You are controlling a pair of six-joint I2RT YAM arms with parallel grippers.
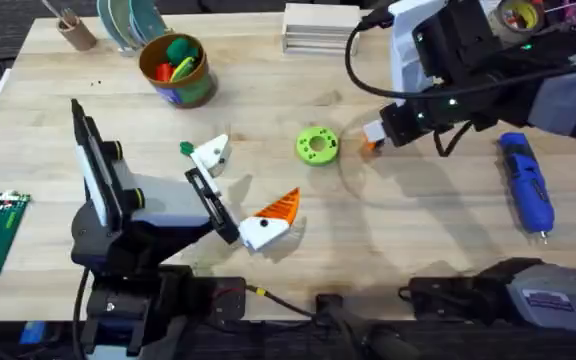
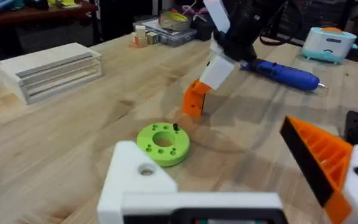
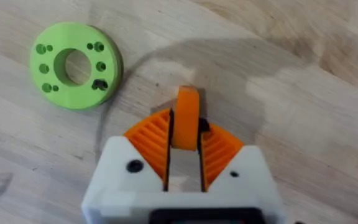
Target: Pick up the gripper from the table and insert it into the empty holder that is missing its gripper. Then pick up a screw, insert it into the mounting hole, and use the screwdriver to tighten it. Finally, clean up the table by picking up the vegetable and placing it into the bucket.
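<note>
Surface: pale wooden table [image 1: 448, 230].
Right gripper [image 3: 184, 146]: clamped on the gripper [image 3: 186, 118], just right of the table's centre.
Left gripper [image 1: 248, 190]: spread wide, holder [image 2: 143, 180] bare.
Risk: wedge may be twisted or dropped if thinly pinched.

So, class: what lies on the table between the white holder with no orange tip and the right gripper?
In the overhead view, the green disc sits between the holder and the right gripper, which clamps the loose orange gripper.
</note>
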